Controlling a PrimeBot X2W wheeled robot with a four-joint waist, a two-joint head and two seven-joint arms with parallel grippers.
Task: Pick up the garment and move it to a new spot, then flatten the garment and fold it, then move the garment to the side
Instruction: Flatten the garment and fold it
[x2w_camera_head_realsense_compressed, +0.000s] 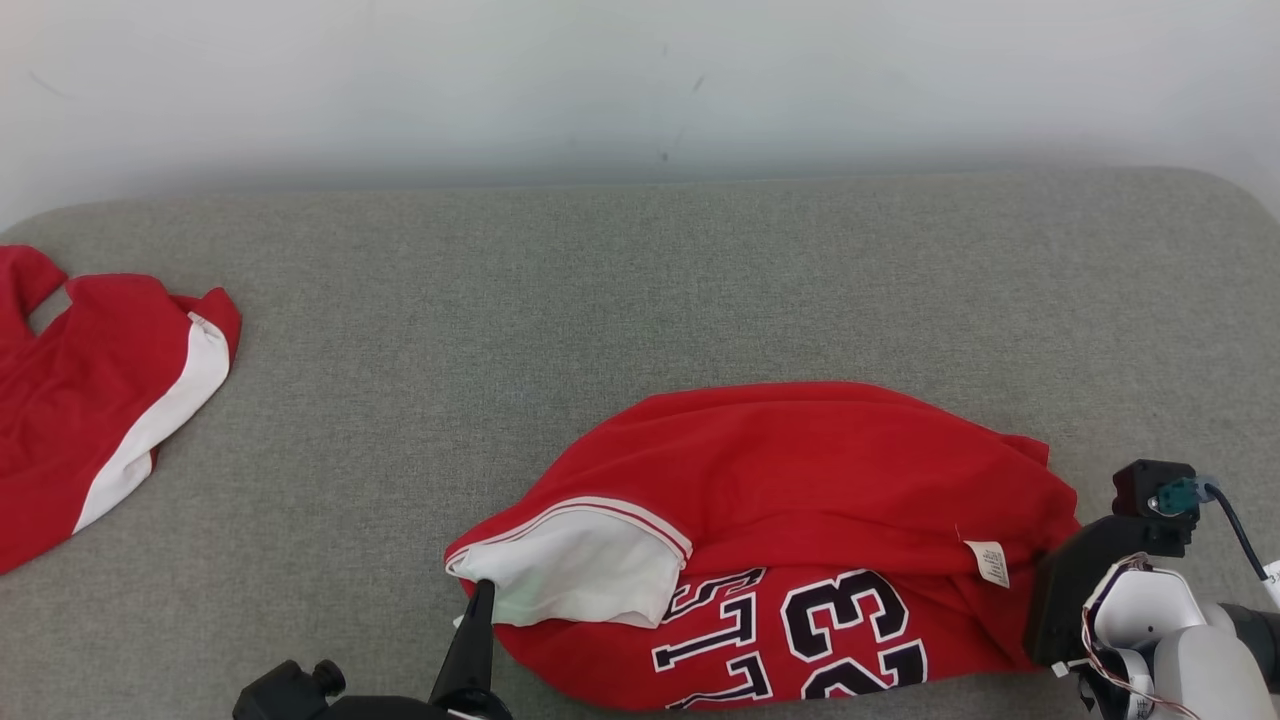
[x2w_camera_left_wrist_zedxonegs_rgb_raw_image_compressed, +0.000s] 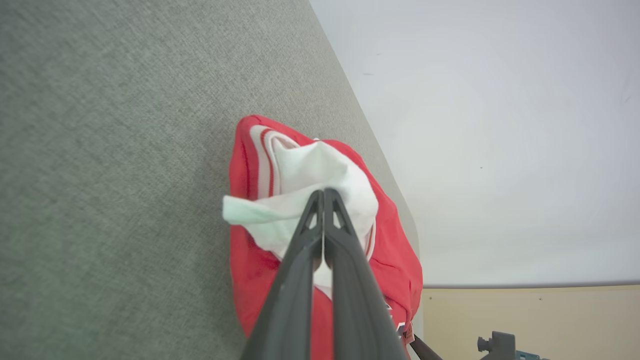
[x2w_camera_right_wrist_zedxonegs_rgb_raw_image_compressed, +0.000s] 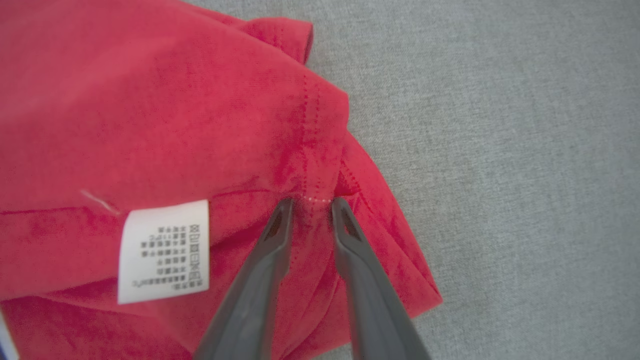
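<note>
Jersey (x2w_camera_head_realsense_compressed: 800, 480) lies bunched on the grey cloth bench (x2w_camera_head_realsense_compressed: 640, 280), near the front edge, middle to right in head view; red, rumpled into a rounded heap, not flat; dark white-edged letters and a "23" (x2w_camera_head_realsense_compressed: 850, 630) show on its near side, sideways to the head camera, partly cut off at the bottom edge; white sleeve (x2w_camera_head_realsense_compressed: 575, 570) with red-striped trim sticks out at the jersey's left end; white care label (x2w_camera_head_realsense_compressed: 988, 563) sits near its right end.

Left claw (x2w_camera_head_realsense_compressed: 482, 592) comes up from the bottom of head view, tip at the sleeve's lower left corner; in left wrist view the left claw (x2w_camera_left_wrist_zedxonegs_rgb_raw_image_compressed: 324, 192) has its two fingers pressed together, white sleeve cloth (x2w_camera_left_wrist_zedxonegs_rgb_raw_image_compressed: 320, 170) bunched at the tips; pinched tight on the sleeve.

Right claw (x2w_camera_right_wrist_zedxonegs_rgb_raw_image_compressed: 312, 202) in right wrist view: fingers stand a narrow gap apart, tips on the red cloth at a stitched hem seam just right of the label (x2w_camera_right_wrist_zedxonegs_rgb_raw_image_compressed: 163, 251); a ridge of red cloth lies between the tips; can't tell if the cloth is gripped or just touched; bare grey bench to the right of that hem.

Right wrist (x2w_camera_head_realsense_compressed: 1150, 620), white and black, sits at the jersey's right end in head view; fingers hidden there.

Second red garment (x2w_camera_head_realsense_compressed: 90, 400) with a white stripe lies at the bench's far left, well apart from the jersey; cut off by the frame edge; white wall (x2w_camera_head_realsense_compressed: 640, 80) behind the bench.
</note>
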